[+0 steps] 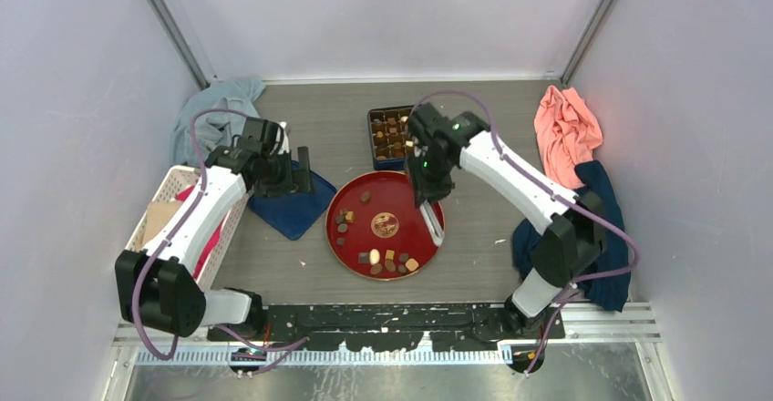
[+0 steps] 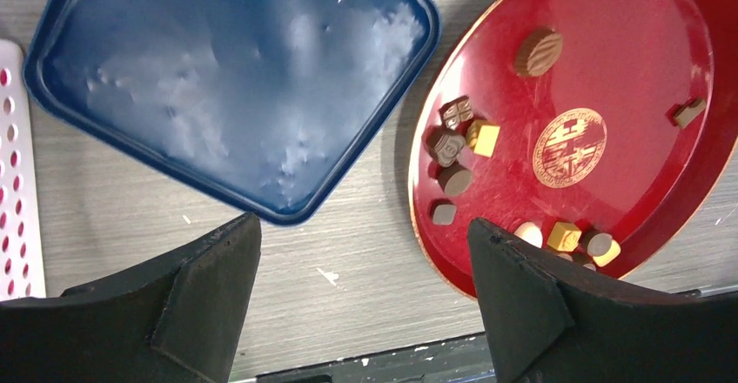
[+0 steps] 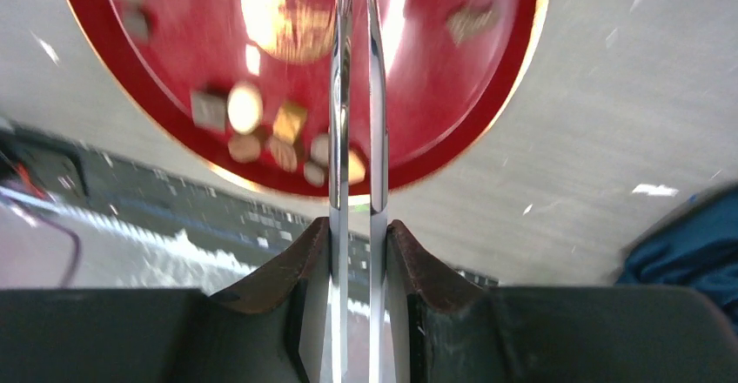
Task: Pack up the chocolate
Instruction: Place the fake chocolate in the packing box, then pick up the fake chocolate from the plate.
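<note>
One red plate (image 1: 397,197) lies in the middle of the table (image 1: 474,237), with the chocolate (image 1: 389,260) loose on it. From above, a lone round piece sits at the plate's 11 o'clock, a small cluster at 9 o'clock, and about eight are bunched at 6 o'clock. The left wrist view makes the 9 o'clock cluster five pieces. It also shows one more piece at 3 o'clock, which the tongs (image 3: 339,96) cover from above.

One compartmented box (image 1: 383,146) stands at the plate's 12 o'clock with pieces in it, partly hidden by the right arm. One blue lid (image 2: 235,78) lies at the plate's 9 o'clock. There are three cloths, grey-blue (image 1: 214,114), salmon (image 1: 565,128) and dark blue (image 1: 597,228), and one white basket (image 1: 180,179).

The left arm folds at its elbow and reaches toward 1 o'clock. The left gripper (image 2: 364,225) hangs over the lid's near edge, fingers spread wide and empty.

The right arm reaches toward 10 o'clock with its wrist bent down. The right gripper (image 3: 357,226) is clamped on the single pair of tongs, whose blades are squeezed nearly together over the plate's 3 o'clock side. That view is blurred and cuts off the tips, so I cannot tell whether they grip a piece.
</note>
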`<state>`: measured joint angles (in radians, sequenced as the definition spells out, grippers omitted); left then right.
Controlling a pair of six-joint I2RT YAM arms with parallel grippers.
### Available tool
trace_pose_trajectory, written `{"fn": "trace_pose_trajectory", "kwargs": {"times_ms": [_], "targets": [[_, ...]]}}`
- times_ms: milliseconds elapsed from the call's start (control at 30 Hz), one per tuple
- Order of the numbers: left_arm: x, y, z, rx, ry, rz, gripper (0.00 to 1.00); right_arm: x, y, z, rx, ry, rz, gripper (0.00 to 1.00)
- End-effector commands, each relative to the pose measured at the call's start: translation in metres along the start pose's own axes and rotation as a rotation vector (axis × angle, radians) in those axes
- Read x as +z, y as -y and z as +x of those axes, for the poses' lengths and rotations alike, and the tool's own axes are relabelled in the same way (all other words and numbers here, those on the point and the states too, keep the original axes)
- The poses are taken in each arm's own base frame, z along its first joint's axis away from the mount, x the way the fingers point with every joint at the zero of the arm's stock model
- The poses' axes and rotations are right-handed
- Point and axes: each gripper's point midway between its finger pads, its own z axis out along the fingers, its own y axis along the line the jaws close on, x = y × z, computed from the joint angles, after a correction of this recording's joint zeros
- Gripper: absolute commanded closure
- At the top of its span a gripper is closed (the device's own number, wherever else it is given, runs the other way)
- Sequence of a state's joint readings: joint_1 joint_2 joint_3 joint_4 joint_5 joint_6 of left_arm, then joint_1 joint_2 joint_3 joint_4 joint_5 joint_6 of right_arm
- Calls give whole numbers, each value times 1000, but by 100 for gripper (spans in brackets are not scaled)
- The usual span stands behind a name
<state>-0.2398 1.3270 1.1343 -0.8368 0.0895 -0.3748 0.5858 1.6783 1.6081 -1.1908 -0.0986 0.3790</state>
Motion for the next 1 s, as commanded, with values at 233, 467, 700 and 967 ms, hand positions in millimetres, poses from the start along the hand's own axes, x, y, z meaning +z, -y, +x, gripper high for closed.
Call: {"fn": "trace_pose_trajectory", "kwargs": {"times_ms": [233,467,700,967], "targets": [[-10,-14,19,-13,29,-34,11,4,-28,137,-116,-196,2,67],[-17,-19,22,3,26,-54,12,7,-30,156,-136,-235,15,64],[-20,-18,26,-1,21,-46,12,10,-30,167,-129,-237,30,63],[-25,-7,26,-4,34,17,12,18,-34,173,-86,-204,40,59]]}}
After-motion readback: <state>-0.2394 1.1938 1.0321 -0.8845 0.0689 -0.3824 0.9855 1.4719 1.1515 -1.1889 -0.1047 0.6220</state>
